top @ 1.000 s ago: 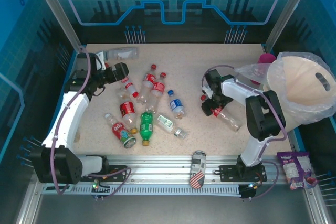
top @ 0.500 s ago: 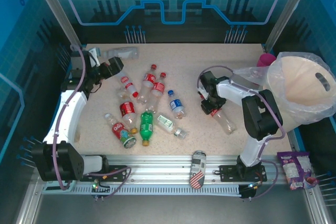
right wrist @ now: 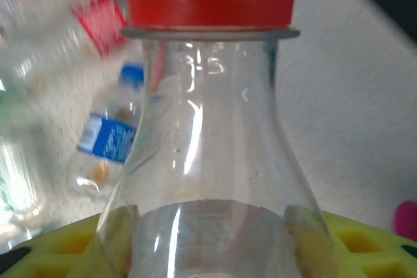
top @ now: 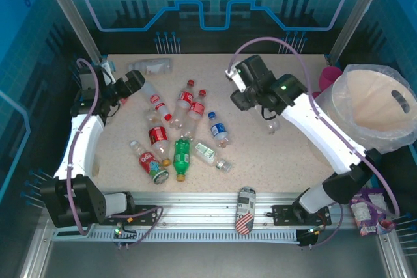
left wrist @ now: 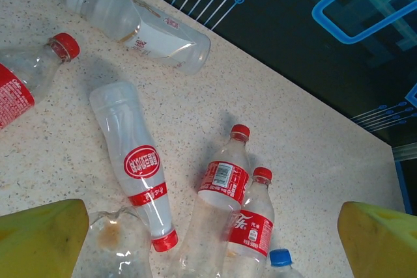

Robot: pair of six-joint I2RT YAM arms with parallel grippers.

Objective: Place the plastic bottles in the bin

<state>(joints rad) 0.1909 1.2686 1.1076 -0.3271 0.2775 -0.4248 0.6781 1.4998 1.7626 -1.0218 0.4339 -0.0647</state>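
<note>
- Currently the right end effector (right wrist: 208, 249) is clamped on a red-capped clear bottle (right wrist: 208, 128). Its yellow fingers (right wrist: 58, 245) press the body from both sides, and the cap points toward the wrist camera.
- In the right wrist view the table (top: 273, 167) lies behind the held bottle. A blue-labelled bottle (top: 218, 128) lies flat on it to the left.
- The bin (top: 374, 112) stands at the table's right edge, well apart from the right end effector. Its mouth faces up and a clear bag is draped over the rim.
- A pink goblet (top: 330, 76) sits just beside the bin's left side, between the right arm's wrist and the bin.
- The left end effector (left wrist: 208, 239) has its jaws wide apart and holds nothing. It hovers over the far-left part of the table.
- Below it, a pale-labelled bottle (left wrist: 140, 27) lies on its side near the far edge.
- An oval-label bottle (left wrist: 140, 161) lies nearer, with its red cap away from the left end effector.
- Two red-labelled bottles (left wrist: 221, 187) lie side by side and touching, with a blue cap (left wrist: 280, 256) just beside them.
- Another red-capped bottle (left wrist: 26, 76) is cut off at the left edge of the left wrist view.
- A green bottle (top: 182, 156) lies mid-table among more red-labelled ones, all on their sides.
- A flag-patterned can (top: 245, 209) rests on the rail at the near edge, between the two arm bases.
- A purple packet (top: 365, 209) lies off the table, right of the right arm's base.
</note>
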